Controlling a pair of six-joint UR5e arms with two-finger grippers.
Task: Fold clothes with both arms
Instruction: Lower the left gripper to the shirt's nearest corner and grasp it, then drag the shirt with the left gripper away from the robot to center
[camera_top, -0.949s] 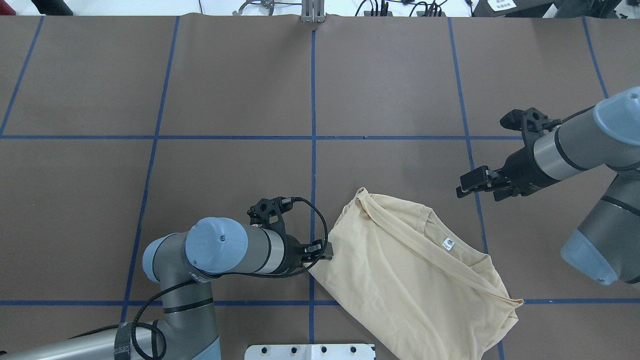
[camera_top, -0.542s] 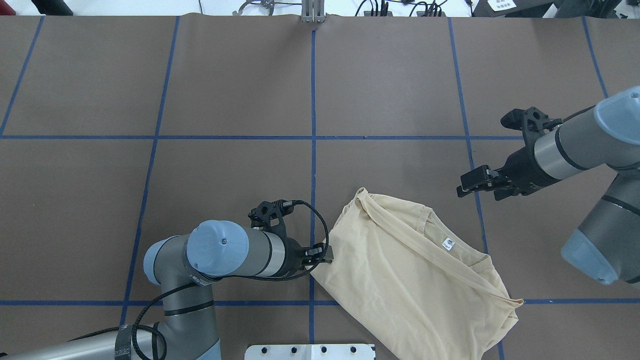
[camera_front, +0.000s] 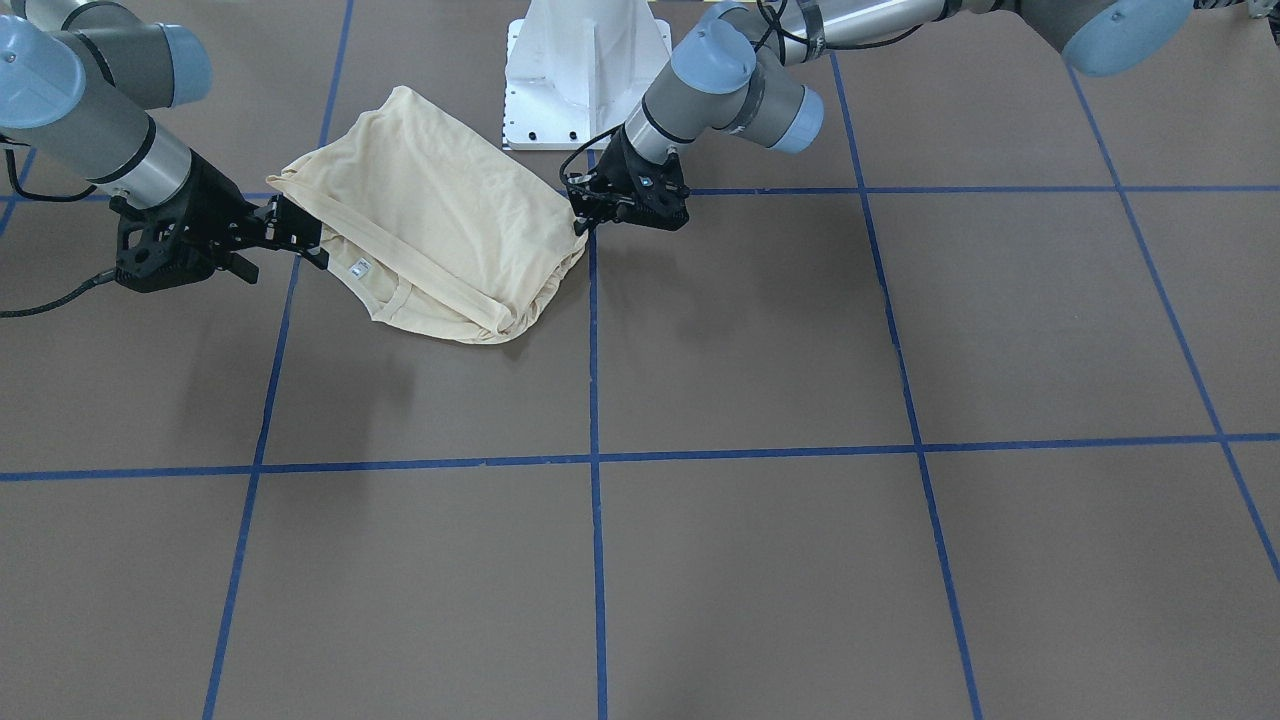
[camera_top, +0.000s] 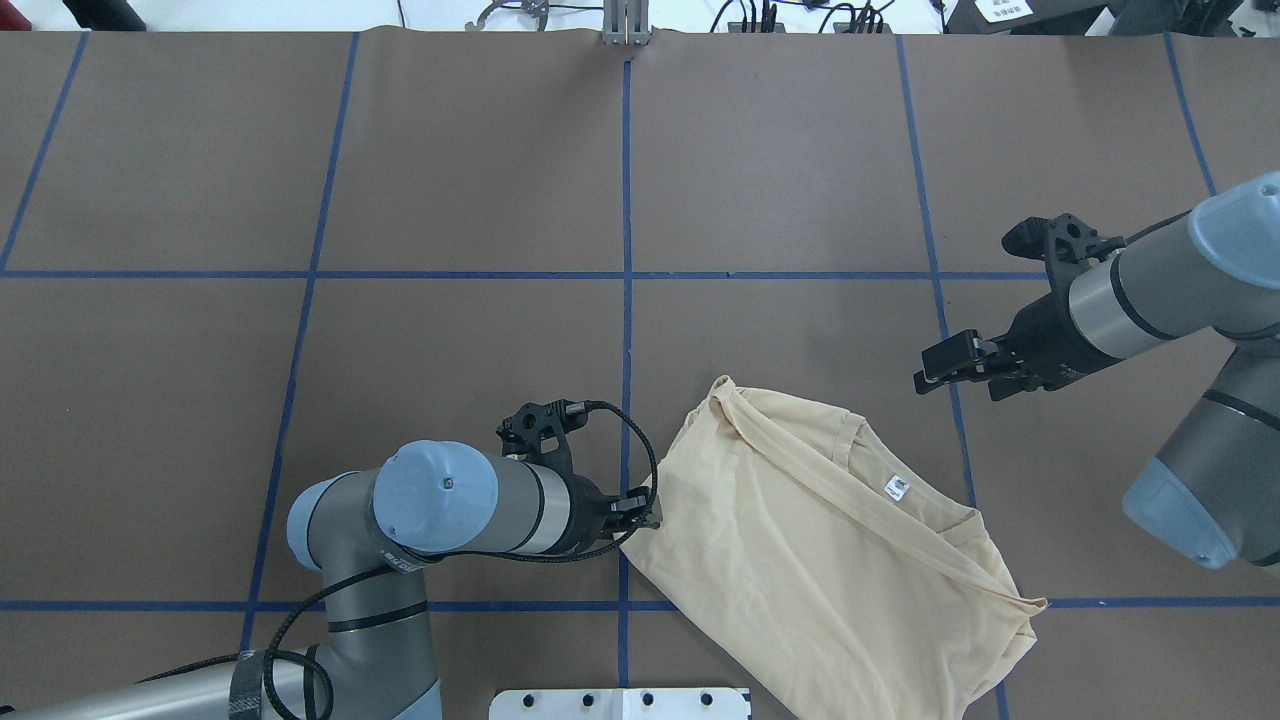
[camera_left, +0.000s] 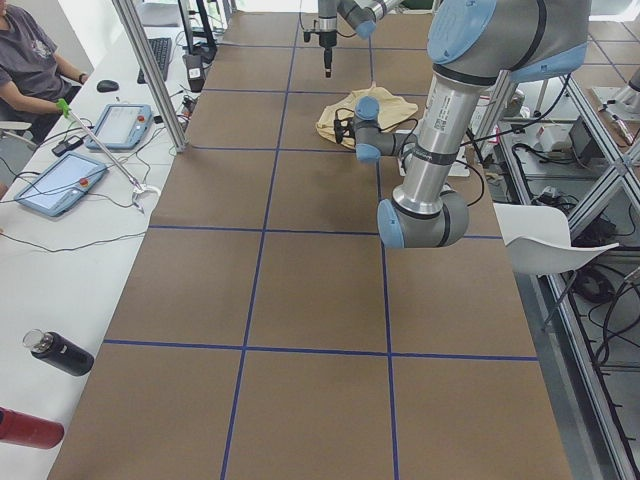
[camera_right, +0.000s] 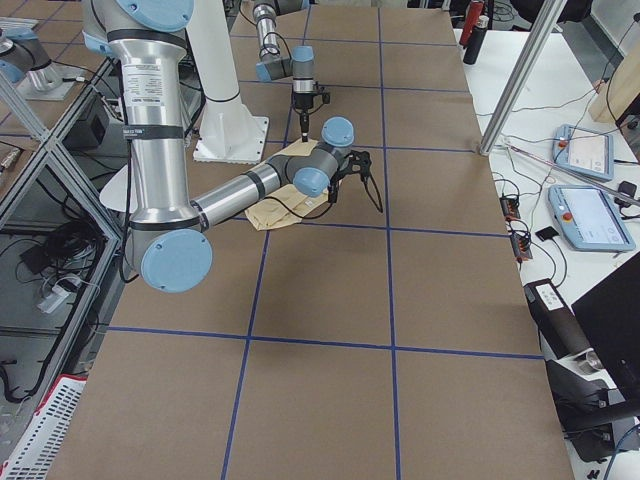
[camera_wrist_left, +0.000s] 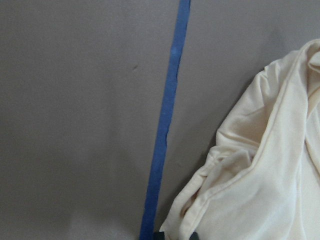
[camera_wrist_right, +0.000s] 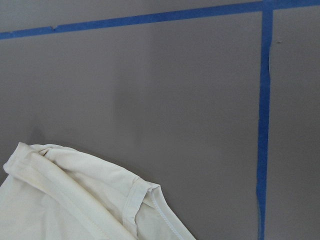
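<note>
The pale cream-yellow shirt (camera_top: 820, 560) lies bunched and folded over on the brown table, close to the robot's base, with its small white neck label (camera_top: 896, 488) facing up. My left gripper (camera_top: 650, 518) is low at the shirt's left edge and shut on the hem. The left wrist view shows the cloth (camera_wrist_left: 260, 190) running down between the dark fingertips. My right gripper (camera_top: 925, 372) hovers open above the table, beyond the collar side, apart from the cloth. From the front, the shirt (camera_front: 440, 230) lies between the right gripper (camera_front: 305, 235) and the left gripper (camera_front: 583, 218). The print is hidden.
The white pedestal base (camera_top: 620, 703) stands just behind the shirt. Blue tape lines (camera_top: 626, 300) divide the table into squares. Beside the table, tablets (camera_left: 58, 185) and a dark bottle (camera_left: 60, 352) lie on a white bench, with a person seated at its far end.
My left gripper has shifted slightly toward the base at the shirt's edge. The shirt and the right arm have stayed as they were.
</note>
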